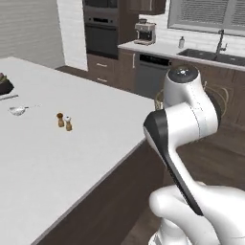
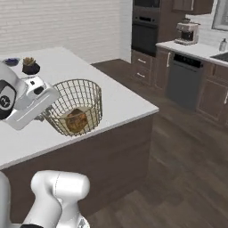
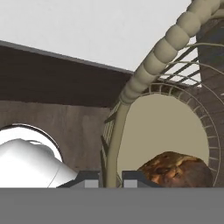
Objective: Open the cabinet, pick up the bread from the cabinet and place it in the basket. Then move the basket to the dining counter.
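My gripper (image 3: 111, 180) is shut on the wire wall of the basket (image 3: 175, 39), just under its thick tan rim. The basket (image 2: 78, 107) hangs tilted in the air from my hand (image 2: 50, 108). The dark-brown crusty bread (image 3: 176, 169) lies on its pale bottom, and the bread (image 2: 76, 120) also shows through the mesh. The dining counter (image 1: 72, 148) is a big white slab with dark wood sides. Beyond my arm, the basket's rim (image 1: 159, 99) sits just off the slab's near corner. The cabinet is in view across the floor.
Two small shakers (image 1: 64, 121) and a small bowl (image 1: 17, 110) stand on the slab, with a dark pot (image 2: 30, 67) at its far end. Across a wooden floor (image 2: 178, 147) are ovens (image 1: 101, 33), a coffee machine (image 1: 145, 32), a dishwasher (image 2: 182, 80) and a sink (image 1: 210, 55).
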